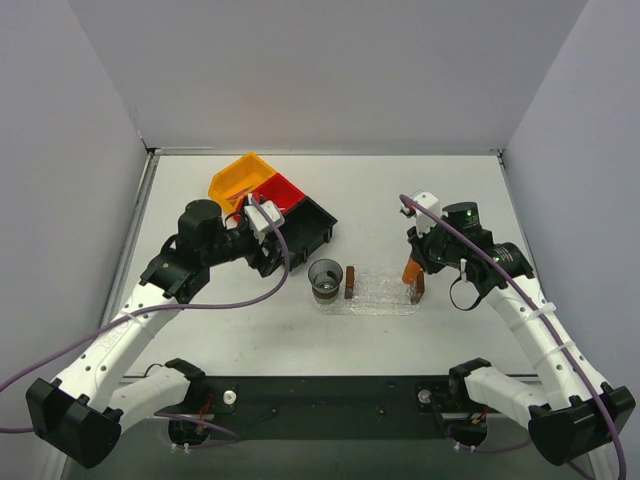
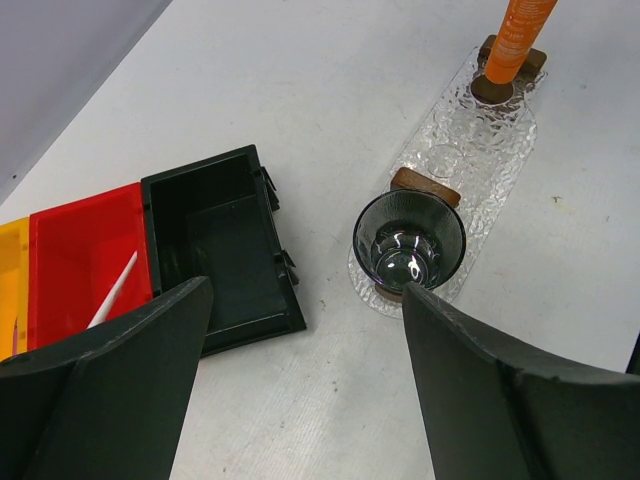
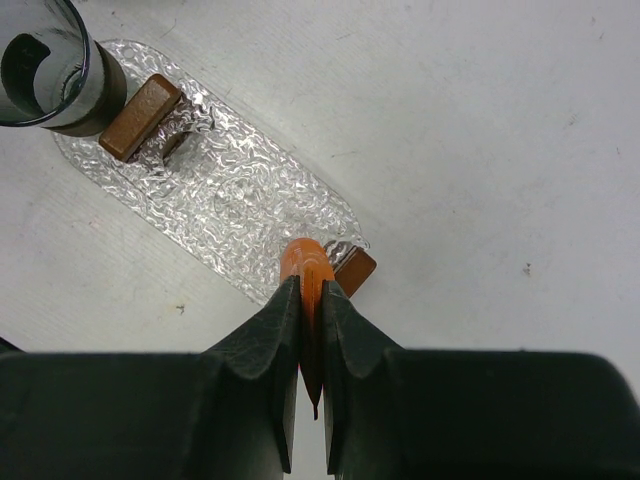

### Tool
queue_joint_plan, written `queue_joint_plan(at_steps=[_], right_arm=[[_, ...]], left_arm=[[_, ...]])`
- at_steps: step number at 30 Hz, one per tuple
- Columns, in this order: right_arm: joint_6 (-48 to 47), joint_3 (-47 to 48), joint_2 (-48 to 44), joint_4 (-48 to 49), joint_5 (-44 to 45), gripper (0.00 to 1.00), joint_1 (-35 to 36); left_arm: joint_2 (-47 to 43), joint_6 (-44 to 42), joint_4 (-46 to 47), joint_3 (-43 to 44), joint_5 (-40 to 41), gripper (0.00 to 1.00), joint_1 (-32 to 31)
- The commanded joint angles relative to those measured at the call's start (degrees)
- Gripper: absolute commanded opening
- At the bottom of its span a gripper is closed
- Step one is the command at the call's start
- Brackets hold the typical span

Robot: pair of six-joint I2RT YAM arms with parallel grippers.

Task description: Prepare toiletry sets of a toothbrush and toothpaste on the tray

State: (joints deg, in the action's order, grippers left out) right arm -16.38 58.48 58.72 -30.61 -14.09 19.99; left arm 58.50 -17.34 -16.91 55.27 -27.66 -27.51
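Observation:
The clear bumpy tray [image 1: 385, 300] lies at mid table; it also shows in the right wrist view [image 3: 230, 190] and the left wrist view [image 2: 490, 140]. My right gripper [image 3: 310, 290] is shut on the orange toothpaste tube [image 3: 306, 262] and holds it upright over the tray's right end, by a brown block [image 3: 356, 270]. The tube also shows in the top view [image 1: 411, 268] and the left wrist view [image 2: 516, 35]. The white toothbrush [image 2: 114, 291] lies in the red bin [image 2: 75, 250]. My left gripper [image 2: 307, 300] is open and empty, above the table beside the black bin [image 2: 215, 250]. The magenta tube is out of view.
A dark glass cup [image 1: 327, 279] stands on the tray's left end, next to a second brown block [image 1: 350, 282]. The orange bin [image 1: 240, 176], red bin and black bin sit in a row at the back left. White walls enclose the table.

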Motion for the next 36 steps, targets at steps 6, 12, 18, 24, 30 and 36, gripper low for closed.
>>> queue_joint_plan(at_steps=[6,12,18,24,30,36], right_arm=[[1.00,-0.91,-0.10,3.36,-2.35,0.00,-0.83],[1.35,-1.09,0.43,3.72,-2.79,0.00,-0.92],[1.27,-1.35,0.87,4.16,-2.88,0.00,-1.09],[1.26,-1.79,1.49,4.33,-2.88,0.00,-1.09],[1.26,-2.31,1.40,4.77,-3.05,0.00,-1.18],[1.26,-2.58,1.49,5.03,-3.05,0.00,-1.18]], left_arm=[[-0.67,-0.23,1.88,-0.07,-1.70,0.87,0.88],[-0.93,-0.50,1.79,-0.42,-1.87,0.87,1.14],[-0.93,-0.85,1.88,-0.60,-2.31,0.87,1.49],[-1.11,-1.02,1.70,-1.04,-2.49,0.87,1.75],[-1.02,-1.20,1.61,-0.95,-2.92,0.87,2.02],[-1.11,-1.20,1.61,-1.04,-3.10,0.87,2.02]])
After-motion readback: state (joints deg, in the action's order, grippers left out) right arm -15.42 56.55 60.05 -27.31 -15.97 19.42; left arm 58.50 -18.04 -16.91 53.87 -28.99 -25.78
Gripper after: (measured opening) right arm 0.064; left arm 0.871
